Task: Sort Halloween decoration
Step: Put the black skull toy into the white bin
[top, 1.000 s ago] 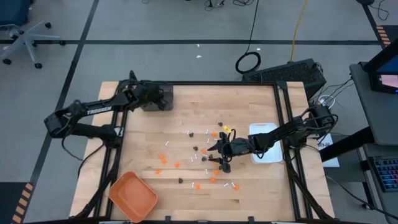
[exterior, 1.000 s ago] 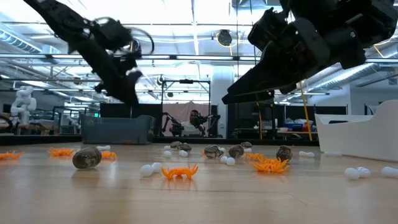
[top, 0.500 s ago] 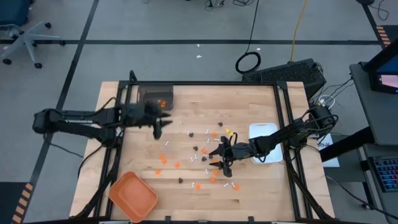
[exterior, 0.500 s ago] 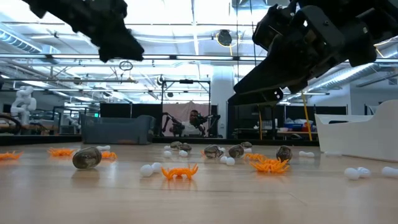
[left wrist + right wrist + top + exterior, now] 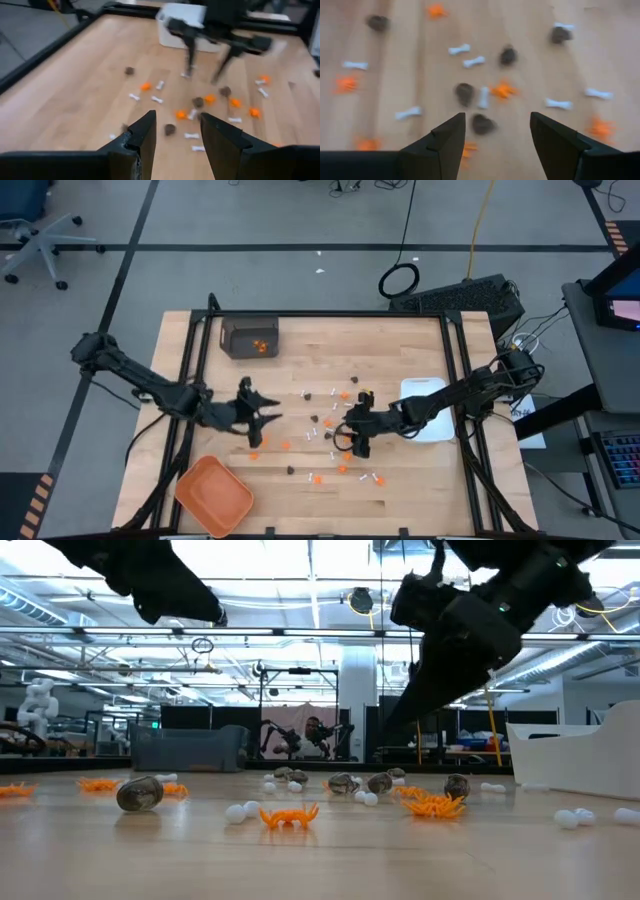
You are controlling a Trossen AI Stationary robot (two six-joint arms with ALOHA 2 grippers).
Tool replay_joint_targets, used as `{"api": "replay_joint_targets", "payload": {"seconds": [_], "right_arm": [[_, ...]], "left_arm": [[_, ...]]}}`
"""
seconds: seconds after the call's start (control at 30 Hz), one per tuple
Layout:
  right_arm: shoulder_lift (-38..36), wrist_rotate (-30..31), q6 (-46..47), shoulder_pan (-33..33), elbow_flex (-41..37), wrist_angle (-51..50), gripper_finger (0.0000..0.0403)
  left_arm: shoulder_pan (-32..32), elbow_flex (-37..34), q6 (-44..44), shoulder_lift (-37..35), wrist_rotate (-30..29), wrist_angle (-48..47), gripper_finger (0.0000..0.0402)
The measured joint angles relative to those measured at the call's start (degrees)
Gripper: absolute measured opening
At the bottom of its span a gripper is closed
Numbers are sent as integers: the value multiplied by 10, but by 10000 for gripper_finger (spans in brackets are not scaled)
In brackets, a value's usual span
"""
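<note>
The Halloween decoration lies spread over the middle of the wooden table (image 5: 400, 340) in the high view. There are orange bits (image 5: 503, 90), dark brown-black bits (image 5: 465, 93) and small white sticks (image 5: 459, 49) shaped like little bones. Most of them sit in a loose patch in the middle and lower middle of the frame. A few orange ones seem to be already in the dark bin (image 5: 250, 338) at the upper left, though it is hard to be sure from this far up.

The right gripper (image 5: 349, 430) hangs just above the thick part of the patch, with its fingers apart and nothing between them. The left gripper (image 5: 262, 412) is left of the patch, also spread and empty. The orange tray (image 5: 213, 496) waits at the lower left and the white dish (image 5: 428, 412) at the right.

These pieces look very light and hard, so they will probably slide or roll if bumped. The dark ones look round and may roll. A bone is best pinched across its thin middle. An orange bit has small legs, so pinch its body. Some pieces touch each other, like the bone beside a dark bit, so pick a lonely one first.
</note>
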Motion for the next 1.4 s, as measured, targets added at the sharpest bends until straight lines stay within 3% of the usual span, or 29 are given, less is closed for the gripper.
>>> {"api": "replay_joint_targets", "payload": {"seconds": [0.27,0.47,0.77,1.4], "right_arm": [[0,27,-33,-16,9,-18,208],[4,106,-11,-28,9,-10,208],[29,121,-15,-64,9,-14,208],[33,119,-43,-69,9,48,208]], "left_arm": [[-32,0,0,104,-36,82,153],[-31,0,2,155,-70,129,153],[-30,0,2,163,-90,135,153],[-29,0,22,163,-113,141,153]]}}
